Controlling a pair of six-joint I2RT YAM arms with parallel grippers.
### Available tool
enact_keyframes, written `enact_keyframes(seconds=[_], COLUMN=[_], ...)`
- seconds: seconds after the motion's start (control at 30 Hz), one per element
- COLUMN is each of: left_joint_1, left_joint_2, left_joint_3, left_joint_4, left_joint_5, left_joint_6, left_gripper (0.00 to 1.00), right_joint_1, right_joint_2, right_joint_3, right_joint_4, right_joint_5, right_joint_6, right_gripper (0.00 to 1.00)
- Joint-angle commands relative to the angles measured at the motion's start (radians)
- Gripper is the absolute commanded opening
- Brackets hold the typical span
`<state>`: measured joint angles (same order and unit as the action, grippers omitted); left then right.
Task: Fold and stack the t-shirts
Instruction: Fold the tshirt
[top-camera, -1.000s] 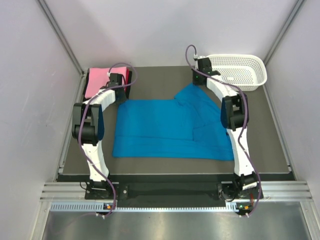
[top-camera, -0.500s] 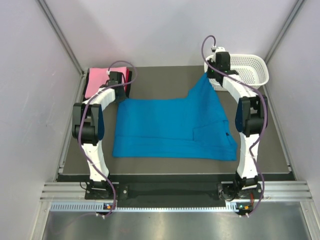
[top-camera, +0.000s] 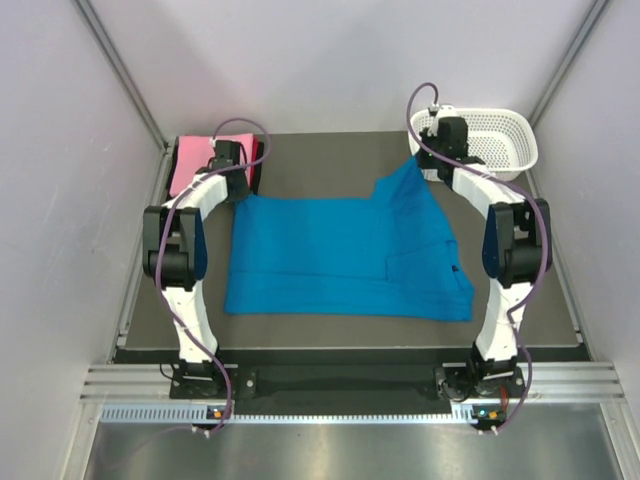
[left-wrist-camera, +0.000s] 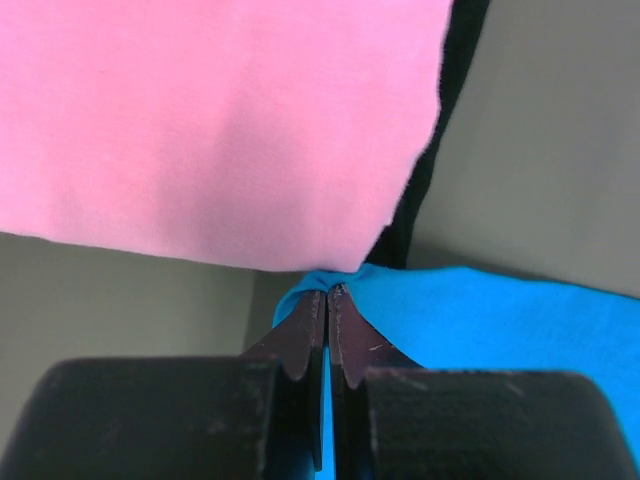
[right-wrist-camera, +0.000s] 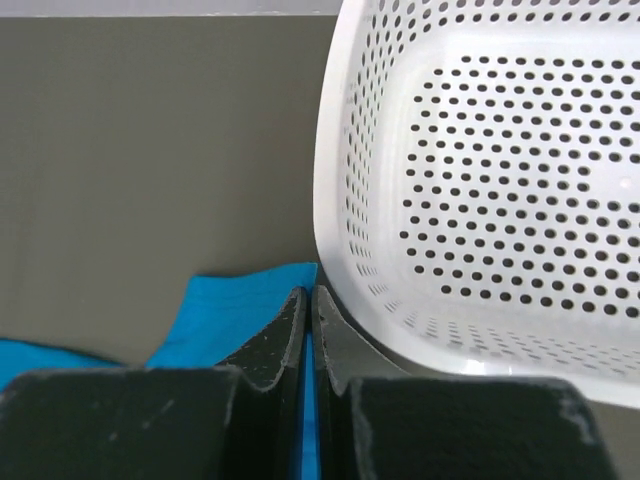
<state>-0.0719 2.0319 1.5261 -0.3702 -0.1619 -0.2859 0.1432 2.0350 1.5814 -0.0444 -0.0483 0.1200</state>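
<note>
The turquoise-blue t-shirt lies spread over the middle of the mat. My left gripper is shut on its far left corner, and the wrist view shows blue cloth pinched at the left gripper tips. My right gripper is shut on the far right corner, lifted beside the basket; blue cloth runs between the right gripper jaws. The folded pink t-shirt lies at the back left on the dark t-shirt, of which only an edge shows.
The white perforated basket stands at the back right, its wall right next to my right fingers. Grey walls enclose the mat on three sides. The arm bases sit at the near edge.
My right gripper has carried the blue shirt's far right corner back and to the right, up to the basket, opening out that side. The left gripper has barely moved.
</note>
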Motion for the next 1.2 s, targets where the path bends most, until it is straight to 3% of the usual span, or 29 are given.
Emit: enact_keyframes(seconds=[0.0, 0.23, 0.83, 1.17], left_joint_1=[0.007, 0.011, 0.015, 0.018], left_joint_2=[-0.061, -0.124, -0.326, -0.374], left_joint_3=[-0.012, -0.083, -0.279, -0.354], left_joint_4=[0.01, 0.02, -0.024, -0.064], left_joint_5=[0.053, 0.094, -0.005, -0.041], left_joint_6=[0.011, 0.014, 0.013, -0.027], left_gripper=[0.0, 0.0, 0.0, 0.0], right_joint_1=[-0.017, -0.021, -0.034, -0.044], right_joint_2=[-0.134, -0.258, -0.642, -0.824], right_joint_3=[-0.063, -0.184, -0.661, -0.822], right_joint_4=[0.121, 0.136, 0.16, 0.104], right_joint_5=[-0.013, -0.015, 0.027, 0.073], right_joint_6=[0.012, 0.024, 0.092, 0.104], right_gripper=[0.0, 0.0, 0.0, 0.0])
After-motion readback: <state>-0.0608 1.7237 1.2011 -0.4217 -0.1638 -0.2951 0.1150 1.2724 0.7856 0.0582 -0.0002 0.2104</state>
